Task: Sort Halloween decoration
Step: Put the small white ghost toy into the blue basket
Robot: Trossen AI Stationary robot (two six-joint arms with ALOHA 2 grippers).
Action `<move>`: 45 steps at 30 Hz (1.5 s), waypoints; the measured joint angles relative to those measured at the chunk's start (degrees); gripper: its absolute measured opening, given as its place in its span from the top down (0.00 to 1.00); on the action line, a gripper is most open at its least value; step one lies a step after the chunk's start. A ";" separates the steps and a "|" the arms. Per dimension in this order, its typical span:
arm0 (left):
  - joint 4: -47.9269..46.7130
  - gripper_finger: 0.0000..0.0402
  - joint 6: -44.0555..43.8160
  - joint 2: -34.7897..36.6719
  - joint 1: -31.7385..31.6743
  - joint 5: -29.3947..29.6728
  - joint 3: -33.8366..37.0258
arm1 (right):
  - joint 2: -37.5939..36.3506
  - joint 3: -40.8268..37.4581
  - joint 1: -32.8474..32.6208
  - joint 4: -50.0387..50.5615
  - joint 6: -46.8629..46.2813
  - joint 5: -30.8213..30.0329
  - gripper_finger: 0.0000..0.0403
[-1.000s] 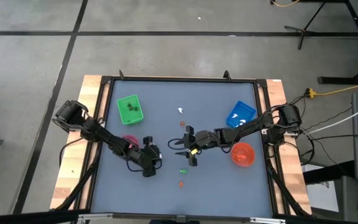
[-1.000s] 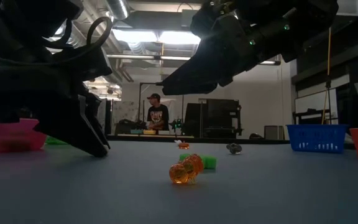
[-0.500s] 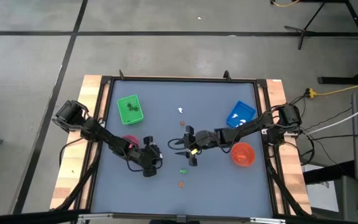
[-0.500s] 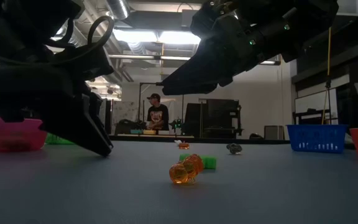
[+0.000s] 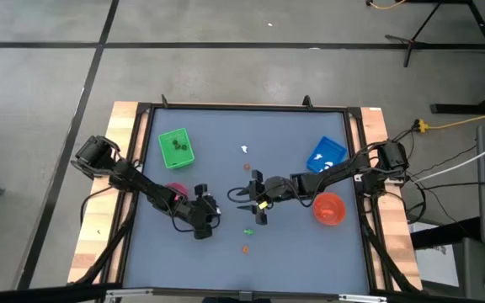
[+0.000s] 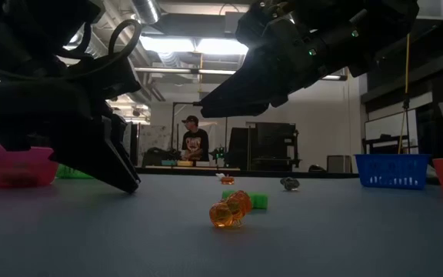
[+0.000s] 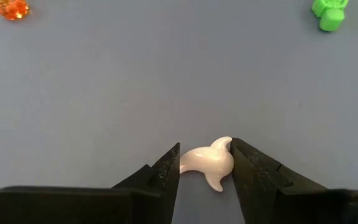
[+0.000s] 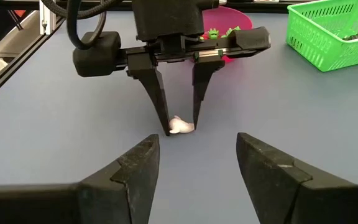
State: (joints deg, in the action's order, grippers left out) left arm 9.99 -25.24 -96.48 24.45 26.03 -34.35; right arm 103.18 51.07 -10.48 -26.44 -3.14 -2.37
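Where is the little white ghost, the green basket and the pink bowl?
white ghost [image 7: 206, 164]: left wrist view, middle of its body, between the left arm's jaws.
green basket [image 8: 328, 38]: right wrist view, its front mesh wall.
pink bowl [image 8: 238, 21]: right wrist view, its rim behind the left arm.

The table has a flat grey-blue top with a dark rim and wooden strips down both sides. A green tray sits near the far left. A blue tray and an orange bowl sit on the right. A pink bowl is on the left, partly hidden. Tiny figures lie on the top: a white one, a green one, an orange one, another orange one, and what may be a second white one.
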 joint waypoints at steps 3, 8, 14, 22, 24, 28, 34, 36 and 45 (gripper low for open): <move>-0.21 0.71 0.22 0.02 -0.83 -0.01 0.02 | 0.00 -0.01 0.00 -0.01 0.02 0.00 0.47; -0.15 0.71 0.25 0.02 -2.93 -0.19 0.00 | 0.00 -0.02 0.00 -0.02 0.02 0.00 0.47; -0.04 0.71 0.27 0.06 -5.04 -2.06 0.00 | 0.00 0.00 0.00 -0.02 0.02 0.00 0.47; -1.82 0.71 0.37 4.15 -5.27 -2.31 0.07 | 0.00 -0.01 0.00 0.00 0.02 0.00 0.47; -3.19 0.71 0.37 6.22 -5.27 -3.24 0.04 | 0.00 0.00 0.00 0.00 0.02 0.00 0.47; -8.22 0.71 0.02 10.90 -5.25 -4.81 0.02 | 0.00 -0.01 0.00 0.00 0.02 0.00 0.47; -13.95 0.71 -2.74 13.37 -4.68 -8.80 0.00 | 0.00 -0.02 0.00 0.00 0.02 0.00 0.47; -15.28 0.71 -2.82 12.97 -4.17 -11.05 0.01 | 0.00 0.00 0.00 0.00 0.00 0.00 0.47; -17.09 0.71 -3.21 12.43 -3.28 -12.04 0.00 | 0.00 -0.01 0.00 0.00 0.01 0.00 0.47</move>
State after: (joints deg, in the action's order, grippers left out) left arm -7.10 -28.45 -84.05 21.17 13.99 -34.35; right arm 103.18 51.06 -10.48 -26.44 -3.13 -2.37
